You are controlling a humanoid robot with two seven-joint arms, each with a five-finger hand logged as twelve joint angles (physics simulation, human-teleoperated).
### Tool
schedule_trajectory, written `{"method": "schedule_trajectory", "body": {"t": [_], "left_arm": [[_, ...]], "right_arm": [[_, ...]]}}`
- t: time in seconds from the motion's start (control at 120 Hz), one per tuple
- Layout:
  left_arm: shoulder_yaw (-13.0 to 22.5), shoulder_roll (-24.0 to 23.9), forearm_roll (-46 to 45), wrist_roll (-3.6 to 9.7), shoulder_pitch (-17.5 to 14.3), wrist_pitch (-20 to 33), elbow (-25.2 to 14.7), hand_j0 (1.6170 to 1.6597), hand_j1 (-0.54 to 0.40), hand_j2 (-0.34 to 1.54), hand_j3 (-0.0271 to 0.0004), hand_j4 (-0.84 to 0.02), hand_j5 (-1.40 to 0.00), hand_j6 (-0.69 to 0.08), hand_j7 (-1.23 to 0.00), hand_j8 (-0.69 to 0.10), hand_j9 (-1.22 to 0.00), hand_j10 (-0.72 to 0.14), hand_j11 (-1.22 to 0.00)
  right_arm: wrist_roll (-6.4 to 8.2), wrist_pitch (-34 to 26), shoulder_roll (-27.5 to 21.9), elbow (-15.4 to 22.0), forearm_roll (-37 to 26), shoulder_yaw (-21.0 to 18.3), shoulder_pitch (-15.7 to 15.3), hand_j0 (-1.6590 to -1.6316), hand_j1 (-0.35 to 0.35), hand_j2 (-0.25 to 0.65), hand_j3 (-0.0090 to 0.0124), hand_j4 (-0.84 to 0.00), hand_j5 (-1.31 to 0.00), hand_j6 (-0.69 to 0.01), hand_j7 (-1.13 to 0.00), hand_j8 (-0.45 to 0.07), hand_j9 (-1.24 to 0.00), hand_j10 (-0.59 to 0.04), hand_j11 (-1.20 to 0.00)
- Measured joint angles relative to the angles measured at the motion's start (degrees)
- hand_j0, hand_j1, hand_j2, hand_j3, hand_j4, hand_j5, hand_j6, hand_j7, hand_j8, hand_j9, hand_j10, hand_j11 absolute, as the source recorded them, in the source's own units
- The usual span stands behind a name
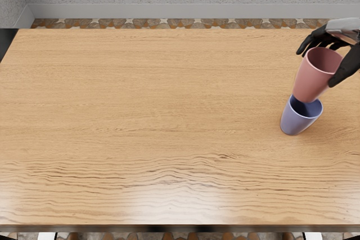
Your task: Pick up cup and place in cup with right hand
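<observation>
Gripping the pink cup (pixel 313 81) near its rim, the right hand (pixel 344 26) has its fingers (pixel 318 36) partly curled at the far side and its thumb (pixel 346 69) across the near right side, so they are bent around the cup rather than spread wide. Below, the blue cup (pixel 295 122) stands on the surface (pixel 140 94), its mouth partly hidden by the pink base. Whether that base is already inside or just above, I cannot tell. The placing step seems in hand; next calls for centring the pink cup, lowering it, then loosening the fingers.
</observation>
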Motion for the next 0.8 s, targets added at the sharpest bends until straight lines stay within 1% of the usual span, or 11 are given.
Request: {"method": "schedule_trajectory", "body": {"t": [0.083, 0.192, 0.3, 0.383, 0.483, 0.542, 0.558, 0.608, 0.658, 0.708, 0.8], "left_arm": [[0.0, 0.0, 0.0, 0.00, 0.0, 0.0, 0.0, 1.6581, 0.349, 0.00, -0.0001, 0.000, 0.00, 0.000, 0.00, 0.000, 0.00, 0.000, 0.00], [0.0, 0.0, 0.0, 0.00, 0.0, 0.0, 0.0, 1.6581, 0.349, 0.00, -0.0001, 0.000, 0.00, 0.000, 0.00, 0.000, 0.00, 0.000, 0.00], [0.0, 0.0, 0.0, 0.00, 0.0, 0.0, 0.0, 1.6581, 0.349, 0.00, -0.0001, 0.000, 0.00, 0.000, 0.00, 0.000, 0.00, 0.000, 0.00], [0.0, 0.0, 0.0, 0.00, 0.0, 0.0, 0.0, 1.6581, 0.349, 0.00, -0.0001, 0.000, 0.00, 0.000, 0.00, 0.000, 0.00, 0.000, 0.00], [0.0, 0.0, 0.0, 0.00, 0.0, 0.0, 0.0, 1.6581, 0.349, 0.00, -0.0001, 0.000, 0.00, 0.000, 0.00, 0.000, 0.00, 0.000, 0.00], [0.0, 0.0, 0.0, 0.00, 0.0, 0.0, 0.0, 1.6581, 0.349, 0.00, -0.0001, 0.000, 0.00, 0.000, 0.00, 0.000, 0.00, 0.000, 0.00], [0.0, 0.0, 0.0, 0.00, 0.0, 0.0, 0.0, 1.6581, 0.349, 0.00, -0.0001, 0.000, 0.00, 0.000, 0.00, 0.000, 0.00, 0.000, 0.00], [0.0, 0.0, 0.0, 0.00, 0.0, 0.0, 0.0, 1.6581, 0.349, 0.00, -0.0001, 0.000, 0.00, 0.000, 0.00, 0.000, 0.00, 0.000, 0.00], [0.0, 0.0, 0.0, 0.00, 0.0, 0.0, 0.0, 1.6581, 0.349, 0.00, -0.0001, 0.000, 0.00, 0.000, 0.00, 0.000, 0.00, 0.000, 0.00], [0.0, 0.0, 0.0, 0.00, 0.0, 0.0, 0.0, 1.6581, 0.349, 0.00, -0.0001, 0.000, 0.00, 0.000, 0.00, 0.000, 0.00, 0.000, 0.00], [0.0, 0.0, 0.0, 0.00, 0.0, 0.0, 0.0, 1.6581, 0.349, 0.00, -0.0001, 0.000, 0.00, 0.000, 0.00, 0.000, 0.00, 0.000, 0.00]], "right_arm": [[0.00, 0.0, 0.7, -1.1, -1.1, -0.1, 0.0, -1.6575, 0.087, 0.006, -0.0001, -0.409, -0.54, -0.354, -0.54, -0.298, -0.54, -0.387, -0.54], [0.00, 0.0, 0.8, -1.7, -1.7, -0.8, -0.5, -1.6576, 0.085, 0.007, 0.0005, -0.410, -0.54, -0.358, -0.53, -0.302, -0.54, -0.389, -0.54], [0.00, 0.0, 1.1, -1.8, -1.9, -1.1, -0.8, -1.6580, 0.090, 0.022, 0.0006, -0.409, -0.54, -0.360, -0.53, -0.303, -0.54, -0.389, -0.54], [0.01, 0.0, 1.2, -1.4, -1.8, -0.9, -0.9, -1.6580, 0.086, 0.020, 0.0005, -0.410, -0.54, -0.362, -0.53, -0.305, -0.54, -0.390, -0.54], [0.00, 0.0, 1.0, -0.7, -1.5, -0.8, -0.9, -1.6576, 0.085, 0.014, -0.0002, -0.412, -0.54, -0.360, -0.54, -0.301, -0.55, -0.389, -0.55], [0.00, 0.0, 0.6, -0.5, -1.4, -0.9, -1.0, -1.6576, 0.087, 0.022, 0.0000, -0.413, -0.54, -0.360, -0.54, -0.301, -0.55, -0.390, -0.55], [0.00, 0.0, 0.5, -0.4, -1.4, -0.9, -1.0, -1.6576, 0.088, 0.023, -0.0002, -0.413, -0.54, -0.363, -0.54, -0.301, -0.55, -0.391, -0.55], [0.00, 0.0, 0.0, -0.2, -1.3, -1.0, -1.1, -1.6577, 0.090, 0.030, 0.0003, -0.414, -0.54, -0.362, -0.54, -0.301, -0.55, -0.391, -0.55], [0.00, 0.0, -0.4, -0.1, -1.3, -1.1, -1.2, -1.6574, 0.084, 0.011, 0.0003, -0.413, -0.55, -0.363, -0.54, -0.302, -0.55, -0.391, -0.55], [0.00, 0.0, -0.6, 0.2, -1.3, -1.1, -1.3, -1.6574, 0.079, 0.006, 0.0008, -0.414, -0.55, -0.367, -0.54, -0.306, -0.55, -0.393, -0.55], [0.00, 0.0, -0.8, 1.0, -1.1, -1.2, -1.6, -1.6577, 0.085, 0.023, 0.0004, -0.413, -0.55, -0.368, -0.54, -0.304, -0.56, -0.393, -0.55]]}}
